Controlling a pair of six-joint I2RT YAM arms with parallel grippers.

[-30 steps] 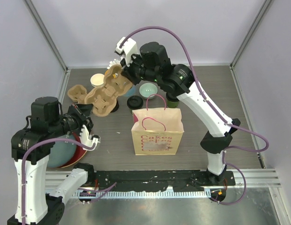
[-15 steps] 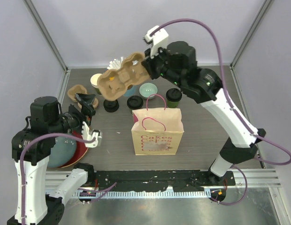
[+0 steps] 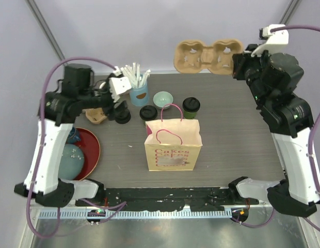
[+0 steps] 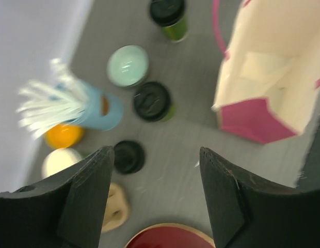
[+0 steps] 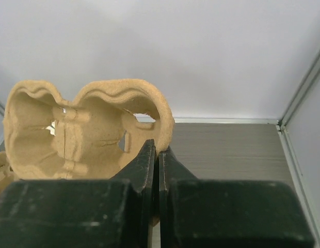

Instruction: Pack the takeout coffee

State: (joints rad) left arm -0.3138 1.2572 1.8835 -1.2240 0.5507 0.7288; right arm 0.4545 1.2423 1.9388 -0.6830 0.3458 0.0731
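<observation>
Plainly, the bag reads "Cakes" in pink; the smaller print below it is unreadable. A cup and a second cup stand upright on the table just behind the bag, black lids up, axes vertical. The left gripper hangs left of them, fingers spread wide. The right gripper pinches the rim of a tray held aloft, its long axis running left to right

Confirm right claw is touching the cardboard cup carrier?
Touching. The right wrist view shows the right claw closed on the rim of the cup carrier, its fingers pinching the cardboard edge with no gap.
</observation>
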